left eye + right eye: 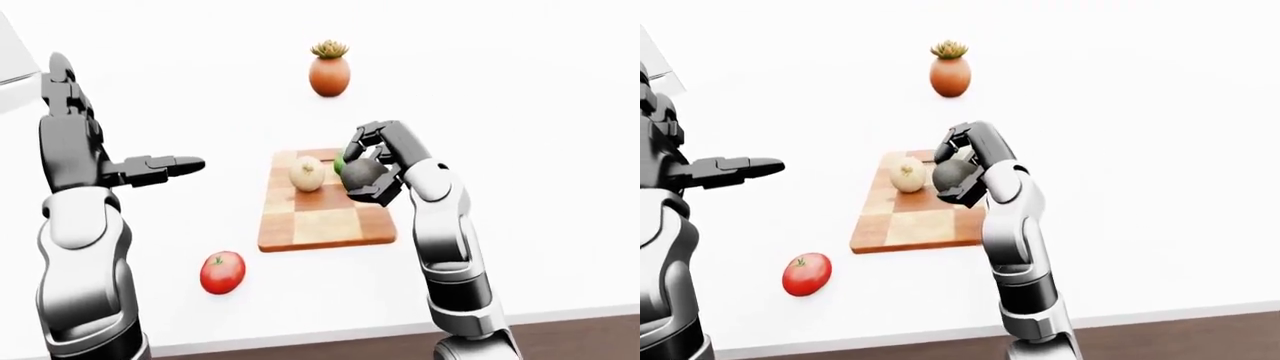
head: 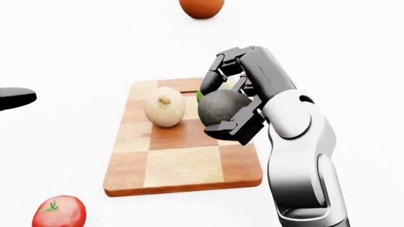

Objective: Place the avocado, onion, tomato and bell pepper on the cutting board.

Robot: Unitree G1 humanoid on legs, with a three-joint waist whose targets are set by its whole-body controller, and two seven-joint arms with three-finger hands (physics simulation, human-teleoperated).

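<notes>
A checkered wooden cutting board (image 2: 183, 165) lies on the white counter. A pale onion (image 2: 165, 107) rests on its upper left part. My right hand (image 2: 230, 101) is shut on the dark avocado (image 2: 221, 107) and holds it just above the board's right side. A sliver of the green bell pepper (image 2: 199, 95) shows behind the avocado, mostly hidden by the hand. A red tomato (image 1: 222, 271) lies on the counter below and left of the board. My left hand (image 1: 160, 168) is open and empty, raised left of the board.
A small potted succulent (image 1: 329, 69) in a terracotta pot stands above the board. The counter's near edge (image 1: 560, 313) runs along the bottom of the eye views, with brown floor below it.
</notes>
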